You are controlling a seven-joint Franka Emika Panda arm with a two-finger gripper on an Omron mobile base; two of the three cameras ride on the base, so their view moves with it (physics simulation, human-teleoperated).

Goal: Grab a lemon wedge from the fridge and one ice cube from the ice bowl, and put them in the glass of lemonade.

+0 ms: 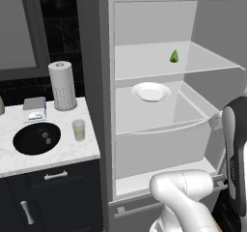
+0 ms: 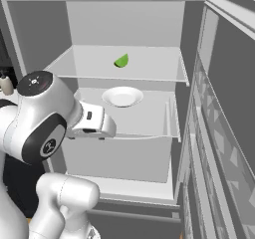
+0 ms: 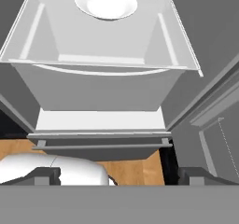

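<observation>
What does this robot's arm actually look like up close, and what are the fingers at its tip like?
The arm is made of smooth, glossy white rounded shells with dark grey bands and round dark caps at the joints; one cap bears a small circular mark. No loose cables show. The gripper ends in two small, blocky, dark grey finger tips.

I count one lemon wedge (image 1: pixel 174 57) on the fridge's (image 1: pixel 106 105) upper shelf and one white plate (image 1: pixel 151 91) on the shelf below. On the counter (image 1: pixel 58 153) I see one black bowl (image 1: pixel 36 138) holding two ice cubes (image 1: pixel 46 137), one glass of lemonade (image 1: pixel 78 130), one paper-towel roll (image 1: pixel 63 86) and one sponge (image 1: pixel 34 109).
</observation>
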